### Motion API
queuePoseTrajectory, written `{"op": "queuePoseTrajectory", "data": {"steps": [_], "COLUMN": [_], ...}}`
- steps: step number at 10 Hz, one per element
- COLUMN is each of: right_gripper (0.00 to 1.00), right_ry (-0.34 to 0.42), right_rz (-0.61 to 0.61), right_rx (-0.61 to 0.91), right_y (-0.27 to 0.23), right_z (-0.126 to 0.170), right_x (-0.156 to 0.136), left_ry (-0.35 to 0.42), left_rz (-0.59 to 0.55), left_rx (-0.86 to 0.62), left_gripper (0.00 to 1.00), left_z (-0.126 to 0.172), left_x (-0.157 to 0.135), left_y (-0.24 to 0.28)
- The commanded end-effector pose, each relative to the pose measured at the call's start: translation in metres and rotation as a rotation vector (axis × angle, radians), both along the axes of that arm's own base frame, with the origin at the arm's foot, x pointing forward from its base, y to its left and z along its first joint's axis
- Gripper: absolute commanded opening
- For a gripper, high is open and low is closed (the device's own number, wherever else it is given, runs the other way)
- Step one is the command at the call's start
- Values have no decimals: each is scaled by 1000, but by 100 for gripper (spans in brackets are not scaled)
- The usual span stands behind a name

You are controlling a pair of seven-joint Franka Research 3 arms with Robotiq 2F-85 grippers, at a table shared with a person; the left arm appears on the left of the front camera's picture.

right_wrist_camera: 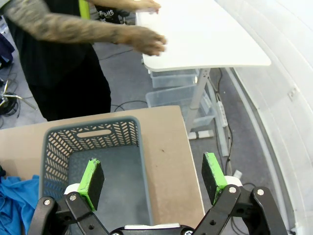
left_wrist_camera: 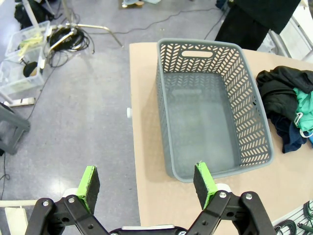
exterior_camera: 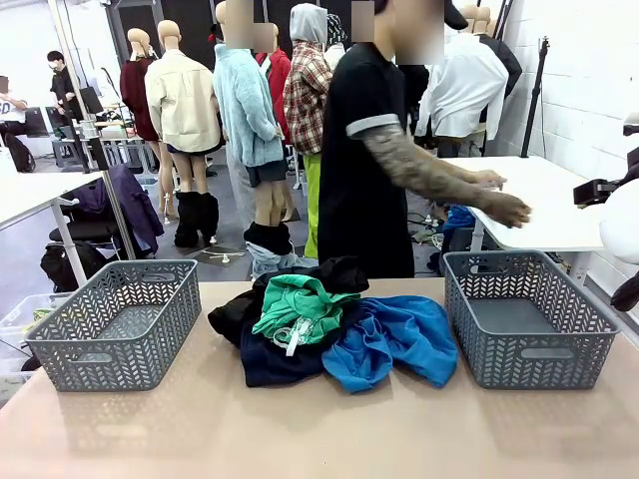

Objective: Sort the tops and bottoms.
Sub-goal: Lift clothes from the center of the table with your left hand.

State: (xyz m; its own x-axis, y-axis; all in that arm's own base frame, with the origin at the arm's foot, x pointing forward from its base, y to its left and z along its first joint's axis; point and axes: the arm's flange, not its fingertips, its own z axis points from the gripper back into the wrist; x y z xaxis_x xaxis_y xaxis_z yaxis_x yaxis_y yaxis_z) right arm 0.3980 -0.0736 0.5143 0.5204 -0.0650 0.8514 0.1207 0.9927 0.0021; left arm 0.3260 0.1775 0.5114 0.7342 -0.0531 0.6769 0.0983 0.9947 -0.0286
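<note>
Nothing is sorted yet. The left basket (exterior_camera: 115, 324) is empty, and the left gripper (left_wrist_camera: 146, 179) hangs near its end, wide open and holding nothing. Between the baskets the four pieces lie in one heap: the black garment (exterior_camera: 318, 276) behind, the emerald green garment (exterior_camera: 300, 299) on top, the navy garment (exterior_camera: 272, 365) below, the bright blue garment (exterior_camera: 394, 341) rightmost. The right basket (exterior_camera: 529, 321) is also empty, with the right gripper (right_wrist_camera: 152, 173) above it, wide open and holding nothing.

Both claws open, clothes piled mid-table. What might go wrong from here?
The green garment lies tangled over the black garment and navy garment, so one grab may lift several.
Its white drawstring hangs loose and may snag.
The blue garment lies close to the right basket; dragging it might shove that.
</note>
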Motion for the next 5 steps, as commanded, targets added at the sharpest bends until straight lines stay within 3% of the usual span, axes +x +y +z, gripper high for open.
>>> {"op": "queuePoseTrajectory", "data": {"steps": [1, 5], "right_gripper": [100, 100], "right_ry": [8, 8], "right_rz": [1, 1], "right_rx": [-2, -2], "right_y": [0, 0], "right_z": [0, 0], "right_x": [0, 0], "left_ry": [-4, -4], "left_rz": [-11, -11], "left_rx": [9, 9], "left_gripper": [100, 100], "left_z": [-1, -1], "left_x": [-2, -2], "left_y": [3, 3]}}
